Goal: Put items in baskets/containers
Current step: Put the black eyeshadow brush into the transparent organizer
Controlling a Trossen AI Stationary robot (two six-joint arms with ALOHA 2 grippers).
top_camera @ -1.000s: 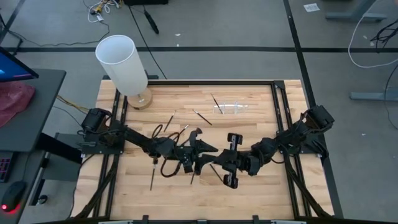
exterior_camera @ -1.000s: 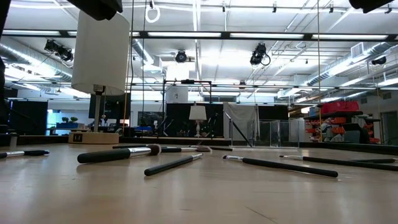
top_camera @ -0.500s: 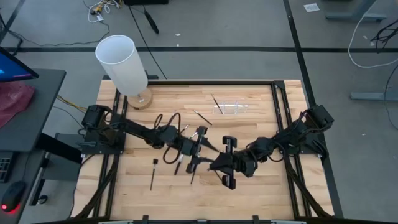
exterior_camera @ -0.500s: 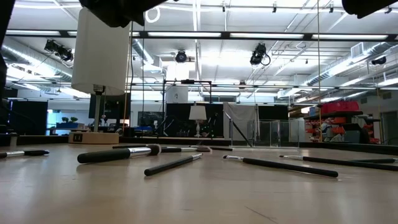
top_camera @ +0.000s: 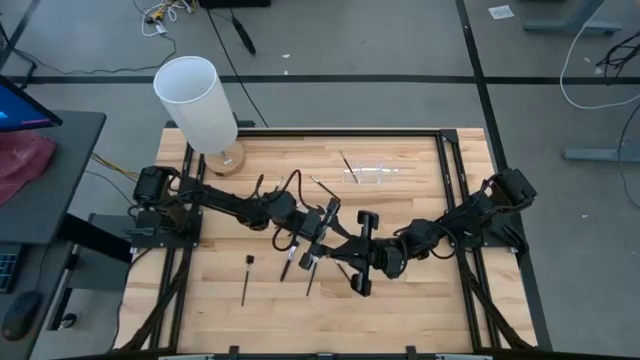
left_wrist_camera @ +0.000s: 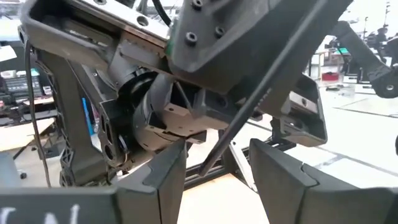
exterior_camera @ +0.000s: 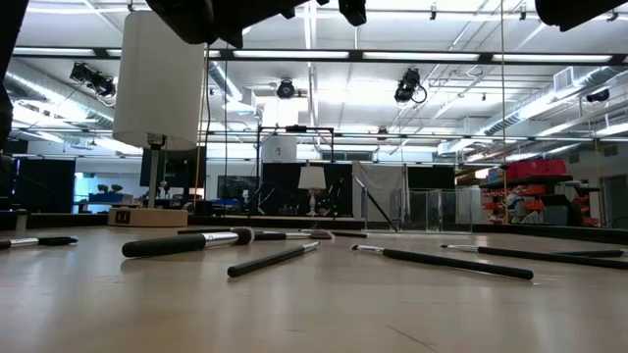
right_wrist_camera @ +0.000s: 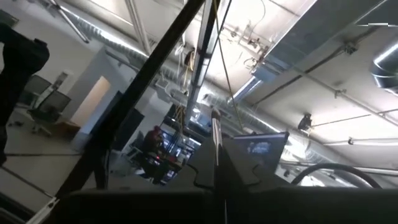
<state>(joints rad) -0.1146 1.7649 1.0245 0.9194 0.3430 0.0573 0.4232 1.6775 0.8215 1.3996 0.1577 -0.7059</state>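
brush (left_wrist_camera: 261, 99), dark and slim, sits clamped in my right gripper (top_camera: 345, 250), whose jaws are closed tight on it; its free end runs between the parted, empty jaws of my left gripper (top_camera: 322, 232).

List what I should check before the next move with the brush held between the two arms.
1. Right gripper shut on the brush, above the middle of the table: ok.
2. Left gripper open, brush handle passing between its fingers: ok.
3. Left fingers touching the handle: cannot tell.
4. Clear holder at the far side, no arm over it: ok.
5. All brushes in the holder: not ok; several lie loose, such as one near the left arm.
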